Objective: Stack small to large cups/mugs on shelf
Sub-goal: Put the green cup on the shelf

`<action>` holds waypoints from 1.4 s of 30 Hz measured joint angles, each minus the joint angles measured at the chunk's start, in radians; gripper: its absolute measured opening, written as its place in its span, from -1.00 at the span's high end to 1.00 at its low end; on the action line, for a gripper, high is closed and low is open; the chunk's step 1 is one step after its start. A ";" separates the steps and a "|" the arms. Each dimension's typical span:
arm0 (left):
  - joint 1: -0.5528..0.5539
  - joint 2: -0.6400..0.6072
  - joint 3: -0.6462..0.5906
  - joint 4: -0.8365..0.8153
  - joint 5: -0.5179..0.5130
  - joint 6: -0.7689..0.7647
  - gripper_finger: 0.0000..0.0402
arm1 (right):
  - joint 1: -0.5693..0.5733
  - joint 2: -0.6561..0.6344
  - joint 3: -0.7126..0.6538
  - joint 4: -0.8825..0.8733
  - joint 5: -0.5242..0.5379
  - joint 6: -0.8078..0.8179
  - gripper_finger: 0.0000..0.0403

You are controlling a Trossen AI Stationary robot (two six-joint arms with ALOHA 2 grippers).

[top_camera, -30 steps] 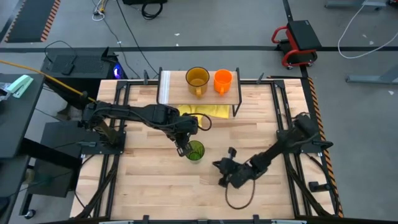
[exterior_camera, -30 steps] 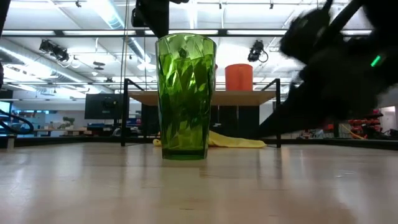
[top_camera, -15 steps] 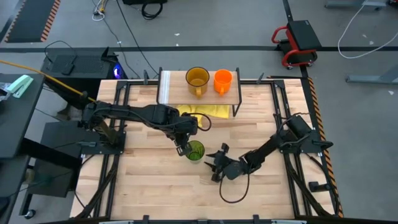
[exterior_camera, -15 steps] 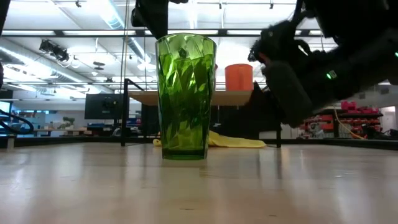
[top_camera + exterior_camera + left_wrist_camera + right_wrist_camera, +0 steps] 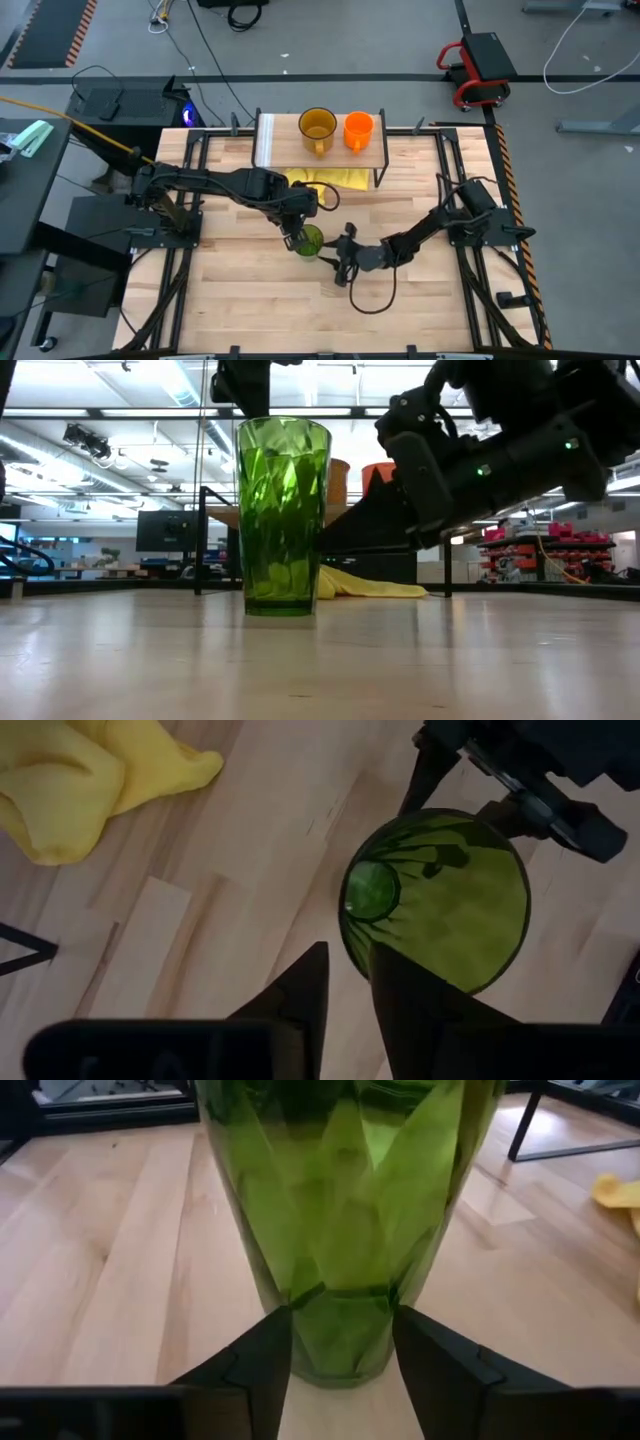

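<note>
Both fingers [image 5: 335, 258] beside green tumbler [image 5: 309, 240] mid-table [image 5: 250, 290]

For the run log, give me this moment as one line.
green tumbler: upright on table | left gripper: at its rim | right gripper: open, at its side | amber mug, orange mug: on shelf

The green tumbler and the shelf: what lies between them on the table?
A crumpled yellow cloth lies between the green tumbler and the shelf, partly under the shelf; the high view shows it best.
</note>
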 joint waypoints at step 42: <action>-0.012 -0.001 0.000 -0.239 -0.125 -0.094 0.65 | -0.020 0.004 0.175 -0.439 -0.121 0.005 0.22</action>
